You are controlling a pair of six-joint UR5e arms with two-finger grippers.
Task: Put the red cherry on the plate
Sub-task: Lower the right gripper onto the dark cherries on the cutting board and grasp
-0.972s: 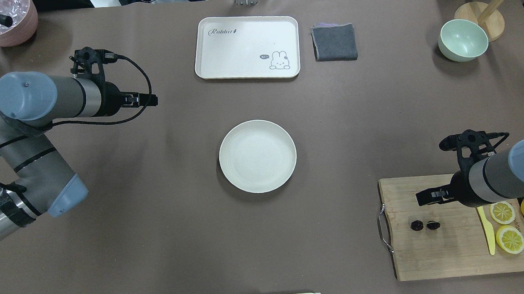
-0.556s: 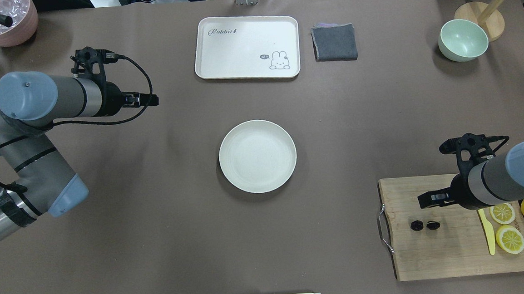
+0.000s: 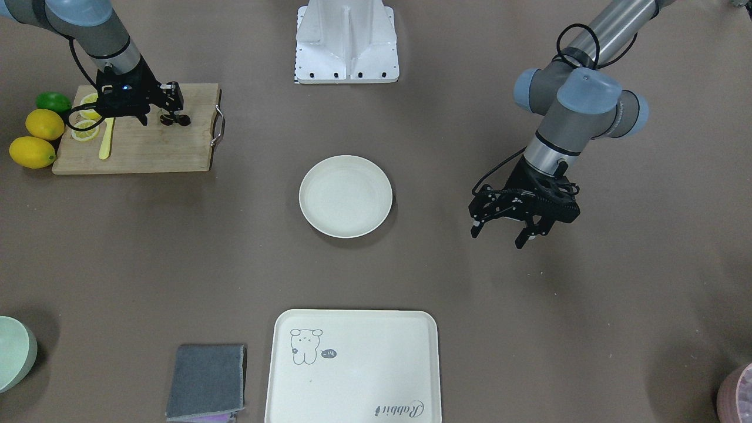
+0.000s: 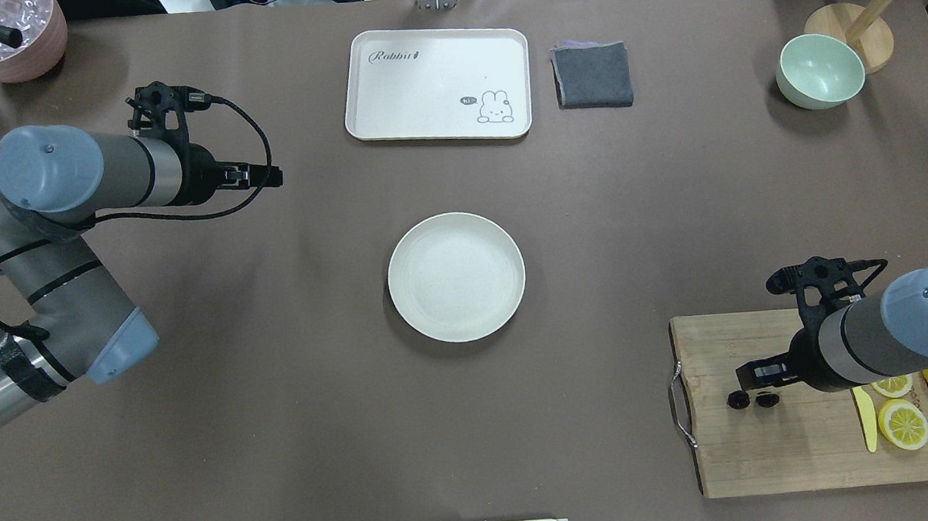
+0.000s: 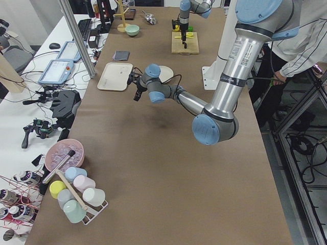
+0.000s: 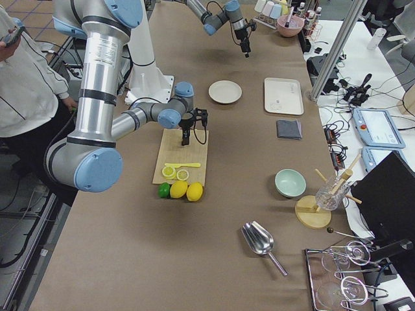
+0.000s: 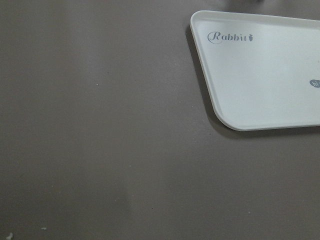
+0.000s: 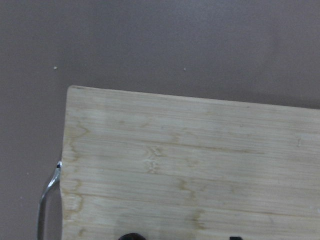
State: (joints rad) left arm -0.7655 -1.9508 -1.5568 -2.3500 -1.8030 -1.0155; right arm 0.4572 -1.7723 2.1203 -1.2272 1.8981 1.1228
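Note:
The red cherry (image 4: 737, 399), a dark pair, lies on the left part of the wooden cutting board (image 4: 806, 449); its top edge just shows at the bottom of the right wrist view. My right gripper (image 4: 749, 375) hangs just above and beside the cherry, jaws open, holding nothing. The front-facing view shows the right gripper (image 3: 161, 114) right at the cherry (image 3: 183, 120). At the table's middle the round cream plate (image 4: 456, 277) holds nothing. My left gripper (image 4: 273, 176) hovers open over bare table at the left, far from both; it also shows as the left gripper (image 3: 496, 238).
Lemon slices (image 4: 902, 423) and a yellow knife (image 4: 864, 417) lie on the board's right; whole lemons (image 3: 35, 151) and a lime (image 3: 53, 101) sit beside it. A rabbit tray (image 4: 437, 85), grey cloth (image 4: 592, 75) and mint bowl (image 4: 819, 71) line the far side.
My right gripper has moved toward the table's near edge and down, from the board's far part to right beside the cherry. The left arm has barely shifted.

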